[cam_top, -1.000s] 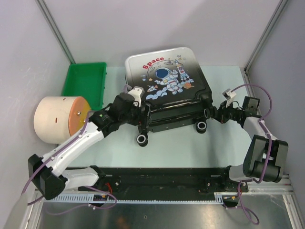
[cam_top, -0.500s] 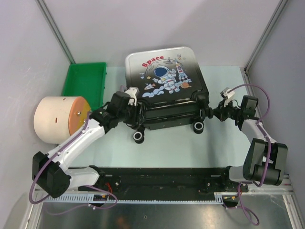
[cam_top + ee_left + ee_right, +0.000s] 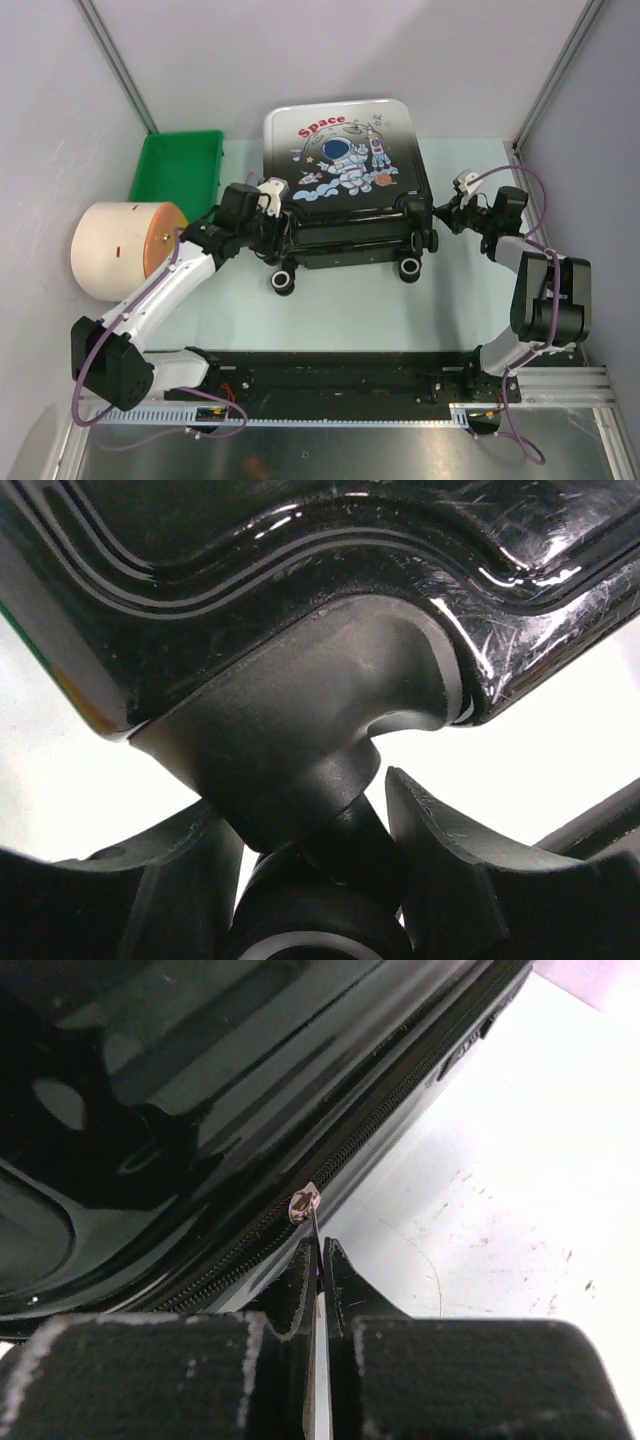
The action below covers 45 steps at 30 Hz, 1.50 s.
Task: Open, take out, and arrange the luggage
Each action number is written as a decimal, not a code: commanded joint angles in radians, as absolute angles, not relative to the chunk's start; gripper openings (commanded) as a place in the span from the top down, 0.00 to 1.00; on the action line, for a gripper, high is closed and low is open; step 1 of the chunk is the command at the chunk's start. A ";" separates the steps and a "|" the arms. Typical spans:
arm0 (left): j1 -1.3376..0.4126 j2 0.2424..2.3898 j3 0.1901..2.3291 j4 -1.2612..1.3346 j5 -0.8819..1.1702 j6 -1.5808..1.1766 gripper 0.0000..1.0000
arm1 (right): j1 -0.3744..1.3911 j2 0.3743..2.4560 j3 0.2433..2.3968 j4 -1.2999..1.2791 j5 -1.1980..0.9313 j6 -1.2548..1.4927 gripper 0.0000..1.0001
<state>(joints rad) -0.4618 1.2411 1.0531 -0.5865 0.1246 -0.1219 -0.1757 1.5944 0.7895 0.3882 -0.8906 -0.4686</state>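
Observation:
The luggage [image 3: 345, 160] lies flat mid-table, astronaut print facing up, wheels toward me. My left gripper [image 3: 276, 230] is at its near-left corner. In the left wrist view its fingers [image 3: 450, 850] press on either side of a black caster stem [image 3: 300, 750], with the wheel [image 3: 320, 925] just below, so my left gripper [image 3: 320, 800] is shut on that caster. My right gripper [image 3: 447, 215] is at the luggage's right side. In the right wrist view that gripper [image 3: 320, 1250] is shut on the thin metal zipper pull [image 3: 305, 1205] at the shell's black zipper line.
A green tray [image 3: 178, 175] stands at the back left. A cream cylinder [image 3: 118, 250] with an orange end lies at the left edge, next to my left arm. A black rail [image 3: 340, 375] runs along the front. Grey walls close in on both sides.
My left gripper has closed onto the caster and drawn left. The luggage's near end has shifted left and away. My right gripper has followed, moving up along the right side with the zipper pull.

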 commanded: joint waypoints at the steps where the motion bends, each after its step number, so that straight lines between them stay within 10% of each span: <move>1: -0.413 1.259 1.068 -0.643 0.104 0.135 1.00 | -0.156 1.576 0.847 0.497 -0.856 -0.434 1.00; 20: -0.230 1.299 1.187 -0.695 0.431 0.744 1.00 | -0.048 1.298 0.684 0.063 -0.885 -0.552 1.00; 36: -0.193 1.483 1.315 -0.704 0.526 0.804 1.00 | -0.049 1.649 0.946 0.609 -0.511 -0.376 1.00; 38: -0.192 1.499 1.348 -0.712 0.532 0.786 0.84 | -0.038 1.702 0.992 0.597 -0.531 -0.356 1.00; 39: -0.189 1.503 1.367 -0.722 0.537 0.773 0.54 | -0.035 1.710 1.005 0.577 -0.557 -0.345 1.00; 42: -0.160 1.462 1.419 -0.755 0.655 0.686 0.12 | -0.031 1.697 1.011 0.513 -0.633 -0.327 1.00; 45: -0.149 1.370 1.442 -0.762 0.765 0.592 0.00 | -0.035 1.675 1.009 0.419 -0.666 -0.336 1.00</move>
